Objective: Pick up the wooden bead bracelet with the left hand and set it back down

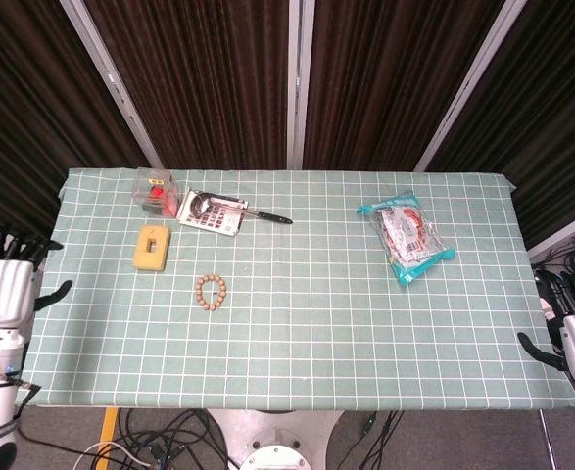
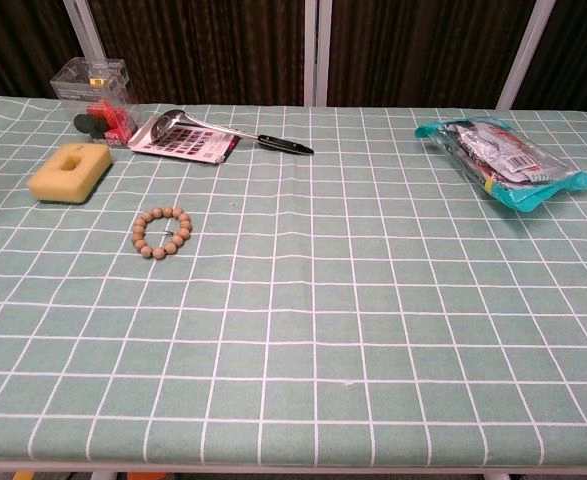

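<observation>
From the head view, the bracelet (image 1: 210, 292) lies flat as a closed ring on the green checked tablecloth (image 1: 297, 333), just beside and nearer than the yellow sponge (image 1: 151, 246), with no hand on it. The left hand (image 1: 5, 286) hangs off the table's left edge, fingers spread and holding nothing; the right hand (image 1: 571, 343) sits past the right edge, fingers apart and empty. A clear box (image 1: 154, 191), a calculator (image 1: 212, 212) with a ladle (image 1: 248, 210) across it, and a teal packet (image 1: 406, 236) lie toward the far side. From the chest view, the bracelet (image 2: 161, 232) rests alone near the sponge (image 2: 69, 172); neither hand shows here
</observation>
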